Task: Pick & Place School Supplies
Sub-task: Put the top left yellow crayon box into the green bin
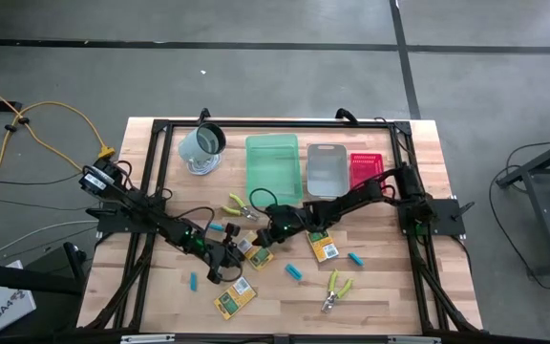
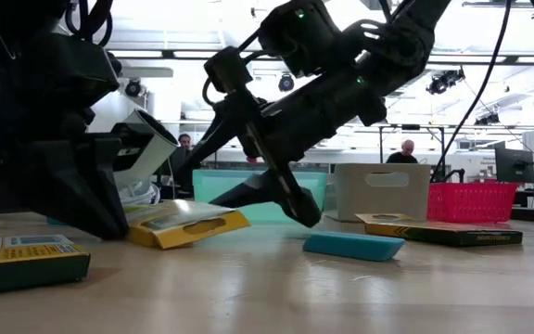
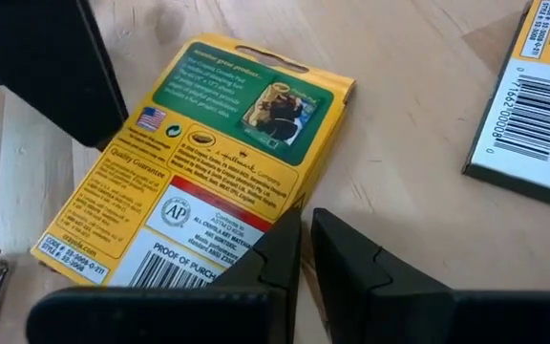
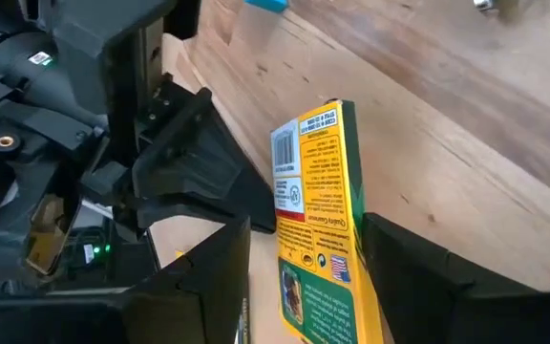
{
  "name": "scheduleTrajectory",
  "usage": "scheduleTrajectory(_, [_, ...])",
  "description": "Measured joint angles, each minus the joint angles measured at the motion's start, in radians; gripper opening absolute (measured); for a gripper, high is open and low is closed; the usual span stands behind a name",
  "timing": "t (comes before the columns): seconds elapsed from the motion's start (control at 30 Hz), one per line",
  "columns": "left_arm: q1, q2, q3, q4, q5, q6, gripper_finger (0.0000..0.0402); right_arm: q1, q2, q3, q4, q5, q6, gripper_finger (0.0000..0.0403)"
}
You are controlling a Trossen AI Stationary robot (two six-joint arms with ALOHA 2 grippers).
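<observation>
Crayon box (image 4: 318, 239) lies near the table's (image 1: 390, 296) middle, one end tipped up against my left gripper (image 3: 304, 239), whose jaws are nearly together and empty. My right gripper (image 4: 304, 258) straddles the box with jaws wide apart, not yet clamped, I judge so I can take it.

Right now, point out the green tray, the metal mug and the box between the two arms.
green tray (image 1: 273, 168), high view, bare floor of the tray.
metal mug (image 1: 201, 145), high view, its side wall.
yellow box (image 3: 220, 172), left wrist view, middle of its printed back.
</observation>
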Motion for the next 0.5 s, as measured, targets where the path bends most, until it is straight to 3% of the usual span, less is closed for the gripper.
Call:
scheduleTrajectory(0.33, [0.001, 0.000, -0.001, -0.002, -0.018, -0.004, 0.0036, 0.015, 0.000, 0.067, -0.014, -0.111, -0.033, 0.0193])
scheduleTrajectory(0.5, [0.002, 0.000, -0.001, -0.002, -0.021, -0.004, 0.0036, 0.017, -0.004, 0.072, -0.090, -0.067, -0.047, 0.0193])
